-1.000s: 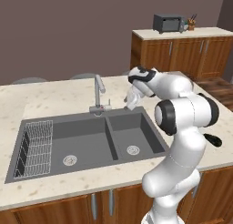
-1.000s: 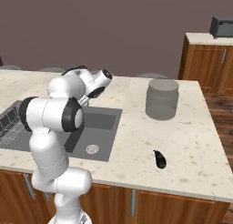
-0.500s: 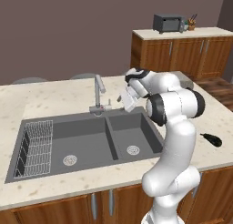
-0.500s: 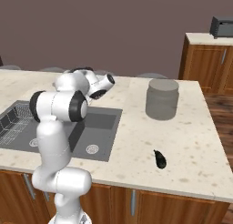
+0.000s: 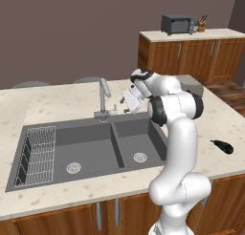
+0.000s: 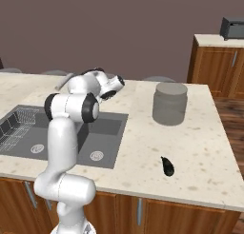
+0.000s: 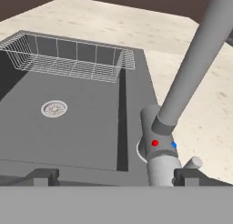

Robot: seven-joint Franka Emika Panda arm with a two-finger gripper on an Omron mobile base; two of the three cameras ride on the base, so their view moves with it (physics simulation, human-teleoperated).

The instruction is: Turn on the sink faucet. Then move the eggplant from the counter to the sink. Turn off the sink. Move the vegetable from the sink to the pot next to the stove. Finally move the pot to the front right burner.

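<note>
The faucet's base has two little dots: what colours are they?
One red, one blue, on the sink faucet; clearest in the hand view.

- The sink faucet (image 7: 160, 145) stands in the lower centre-right of the frame, its grey base marked with a red dot and a blue dot.
- Its stem runs diagonally up to the upper right corner, and a small lever stub (pale, rounded) sticks out at the base's lower right.
- The gripper (image 7: 116, 176) is spread wide, its two dark fingertips (image 7: 43, 175) at the bottom edge on either side of the faucet base, not touching it.
- The dark grey sink (image 7: 91, 127) fills the left and centre.
- A round metal drain (image 7: 54, 109) lies at middle left.
- A wire rack (image 7: 73, 59) crosses the upper left.
- Beige speckled counter (image 7: 136, 25) spans the top and right.
</note>
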